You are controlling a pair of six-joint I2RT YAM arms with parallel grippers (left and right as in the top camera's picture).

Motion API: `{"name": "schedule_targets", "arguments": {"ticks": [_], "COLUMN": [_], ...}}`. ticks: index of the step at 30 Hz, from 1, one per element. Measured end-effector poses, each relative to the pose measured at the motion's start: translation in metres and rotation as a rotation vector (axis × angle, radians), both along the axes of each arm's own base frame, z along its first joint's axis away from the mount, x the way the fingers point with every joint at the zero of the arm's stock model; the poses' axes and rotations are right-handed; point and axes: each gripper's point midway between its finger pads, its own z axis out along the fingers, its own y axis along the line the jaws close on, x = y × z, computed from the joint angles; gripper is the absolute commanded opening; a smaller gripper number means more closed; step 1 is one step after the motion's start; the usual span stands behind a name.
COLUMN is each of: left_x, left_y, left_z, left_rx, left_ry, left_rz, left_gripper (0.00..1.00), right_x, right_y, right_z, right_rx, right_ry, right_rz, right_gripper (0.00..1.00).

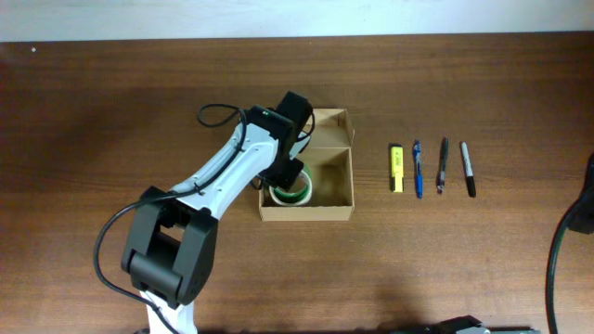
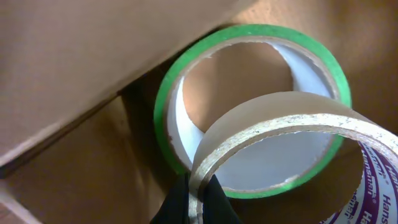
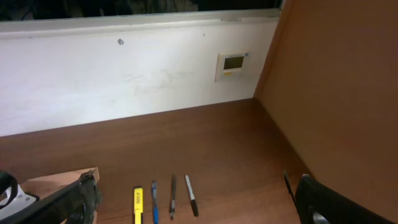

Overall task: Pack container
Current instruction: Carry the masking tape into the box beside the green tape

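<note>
Now left pincer (image 2: 198, 190) on clear tape (image 2: 268, 112)

The container (image 1: 306, 212) is tan, the green tape roll (image 2: 163, 112) white inside, the beige tape roll (image 2: 280, 127) purple-lettered, the highlighter (image 1: 396, 170) yellow

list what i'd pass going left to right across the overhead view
left arm → container → yellow highlighter → blue pen → dark pen → black marker
</note>
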Motion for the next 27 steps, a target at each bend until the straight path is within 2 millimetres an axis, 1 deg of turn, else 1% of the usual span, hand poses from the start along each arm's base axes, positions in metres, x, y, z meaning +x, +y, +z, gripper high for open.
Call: {"name": "schedule_targets", "arguments": {"ticks": [2,3,5,7,9,11,14,16,18,21,25,27], "left_x": [0.0015,0.0021,0.004,0.0064,0.0071,0.0071,0.0068,0.0067,0.0067,0.0064,0.0058,0.0052], "left_y": [0.0018,0.0023,0.0035,0.0062,0.0073,0.0077,0.0075,0.0072,0.0072,0.0073,0.0067,0.0045], "left_z": [-0.0001,-0.0002,-0.0001,0.0,0.0,-0.0001,-0.0002,-0.0002,-0.0002,-0.0002,0.0013,0.008], "left_rx": [-0.001,-0.002,-0.004,-0.006,-0.004,-0.002,-0.002,-0.004,-0.004,-0.004,-0.005,-0.013], "left_ry": [-0.002,-0.004,-0.007,-0.011,-0.012,-0.012,-0.011,-0.01,-0.01,-0.009,-0.011,-0.026], "left_rz": [0.006,0.008,0.012,0.022,0.021,0.018,0.014,0.013,0.013,0.013,0.008,0.002], "left_gripper": [0.02,0.04,0.17,0.39,0.5,0.56,0.59,0.64,0.71,0.8,0.86,0.87], "right_x": [0.0,0.0,0.0,0.0,0.0,0.0,0.0,0.0,0.0,0.0,0.0,0.0], "right_y": [0.0,0.0,0.0001,0.0001,0.0001,0.0001,0.0001,0.0001,0.0001,0.0001,0.0001,0.0001], "right_z": [0.0,0.0,0.0,0.0,0.0,0.0,0.0,0.0,0.0,0.0,0.0,0.0], "right_rx": [0.0,0.0,0.0,0.0,0.0,0.0,0.0,0.0,0.0,0.0,0.001,0.001], "right_ry": [0.0,0.0,0.0,0.0,0.0,0.0,0.0,0.0,0.0,0.0,0.0,0.0], "right_rz": [0.0,0.0,0.0,0.0,0.0,0.0,0.001,0.001,0.001,0.001,0.001,0.001], "right_gripper": [0.99,0.99,0.99,0.99,0.99,0.99,0.99,0.99,0.99,0.99,0.99,0.99]}}
